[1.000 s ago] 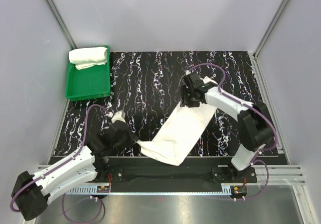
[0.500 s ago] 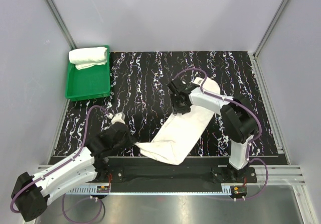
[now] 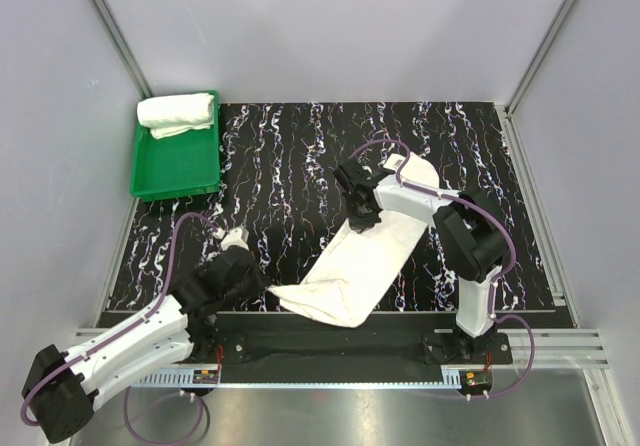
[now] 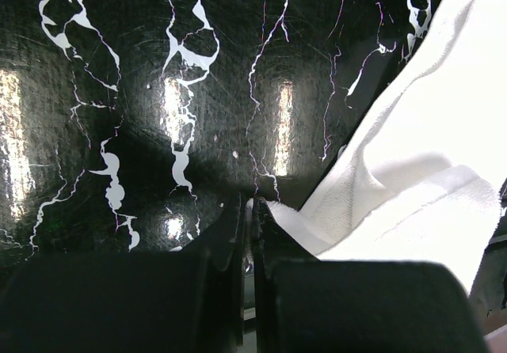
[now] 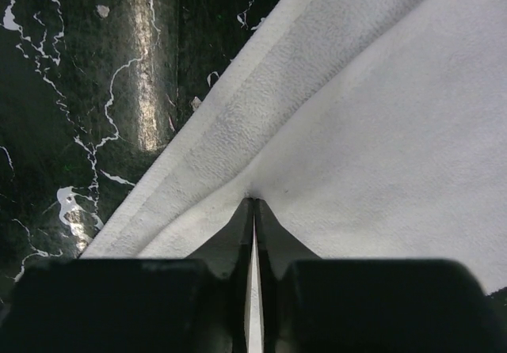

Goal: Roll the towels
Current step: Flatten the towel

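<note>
A white towel [image 3: 365, 256] lies flat and slanted across the black marbled table, running from near left to far right. My left gripper [image 3: 262, 286] is shut on its near-left corner; the left wrist view shows a thin edge of the towel [image 4: 412, 155] pinched between the fingertips of the left gripper [image 4: 250, 207]. My right gripper [image 3: 362, 220] presses down on the towel's far-left edge. In the right wrist view the right gripper [image 5: 254, 201] is shut on a small pinch of the towel [image 5: 364, 123]. A second towel [image 3: 178, 114] lies rolled at the far end of the green tray [image 3: 176, 190].
The green tray stands at the table's far left corner. Grey walls and metal posts enclose the table [image 3: 290, 156] on three sides. A black rail [image 3: 330, 332] runs along the near edge between the arm bases.
My right gripper has moved left and nearer, onto the towel's far-left edge, and shut on a pinch of it. The left gripper kept its hold on the near corner.
</note>
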Motion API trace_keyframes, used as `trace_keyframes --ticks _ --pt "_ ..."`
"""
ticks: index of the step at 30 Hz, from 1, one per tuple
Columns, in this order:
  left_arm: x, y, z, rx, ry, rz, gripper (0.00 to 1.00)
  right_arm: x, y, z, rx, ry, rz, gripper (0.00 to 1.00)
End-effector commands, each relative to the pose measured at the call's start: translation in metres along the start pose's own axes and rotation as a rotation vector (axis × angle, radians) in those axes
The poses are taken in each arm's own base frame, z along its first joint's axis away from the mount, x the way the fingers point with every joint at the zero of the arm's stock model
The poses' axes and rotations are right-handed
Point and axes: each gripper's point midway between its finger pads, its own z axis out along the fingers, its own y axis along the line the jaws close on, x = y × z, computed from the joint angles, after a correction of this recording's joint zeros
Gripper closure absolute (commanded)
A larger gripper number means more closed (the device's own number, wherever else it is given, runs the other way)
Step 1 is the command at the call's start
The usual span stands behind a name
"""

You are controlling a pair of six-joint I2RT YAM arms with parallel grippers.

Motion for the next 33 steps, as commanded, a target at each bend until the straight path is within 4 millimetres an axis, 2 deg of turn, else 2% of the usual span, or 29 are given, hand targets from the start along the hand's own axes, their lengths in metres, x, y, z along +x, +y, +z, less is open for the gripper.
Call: trace_keyframes --ticks 1,2,3,5,9,13,16,17,18,19,20,25,33 --pt "-0.008 -0.002 -0.001 0.005 -0.040 0.013 1.00 -0.012 0.004 -0.005 0.017 -0.040 0.000 0.93" --pt "-0.008 -0.001 0.000 0.004 -0.040 0.014 1.00 -0.011 0.004 -0.005 0.018 -0.040 0.002 0.99" --pt "-0.008 -0.002 -0.001 0.004 -0.042 0.012 1.00 -0.014 0.003 -0.009 0.015 -0.052 0.005 1.00" --pt "-0.008 -0.002 0.000 0.003 -0.041 0.012 1.00 -0.015 0.002 -0.014 0.017 -0.065 0.010 1.00" --pt "-0.010 -0.003 -0.001 0.006 -0.045 0.013 1.00 -0.025 -0.003 -0.037 0.021 -0.132 0.019 1.00" --pt "-0.011 -0.005 -0.002 0.007 -0.043 0.011 1.00 -0.024 -0.013 -0.056 0.033 -0.172 0.037 1.00" --pt "-0.012 -0.007 -0.002 0.012 -0.046 0.010 1.00 -0.022 -0.010 -0.062 0.001 -0.174 0.030 0.98" --pt "-0.011 -0.006 -0.001 0.011 -0.045 0.010 1.00 -0.022 -0.006 -0.063 -0.019 -0.169 0.027 0.72" --pt "-0.012 -0.007 -0.001 0.015 -0.048 0.008 1.00 -0.017 0.000 -0.059 -0.048 -0.144 0.023 0.54" --pt "-0.012 -0.007 -0.001 0.013 -0.046 0.009 1.00 -0.017 0.003 -0.057 -0.061 -0.137 0.027 0.37" --pt "-0.013 -0.008 -0.001 0.014 -0.047 0.008 1.00 -0.016 0.006 -0.055 -0.069 -0.128 0.028 0.26" --pt "-0.010 -0.007 -0.001 0.015 -0.040 0.004 1.00 -0.008 0.012 -0.037 -0.053 -0.076 0.018 0.19" --pt "-0.009 -0.002 -0.001 0.006 -0.045 0.008 1.00 0.014 0.008 -0.015 0.002 -0.001 -0.014 0.28"
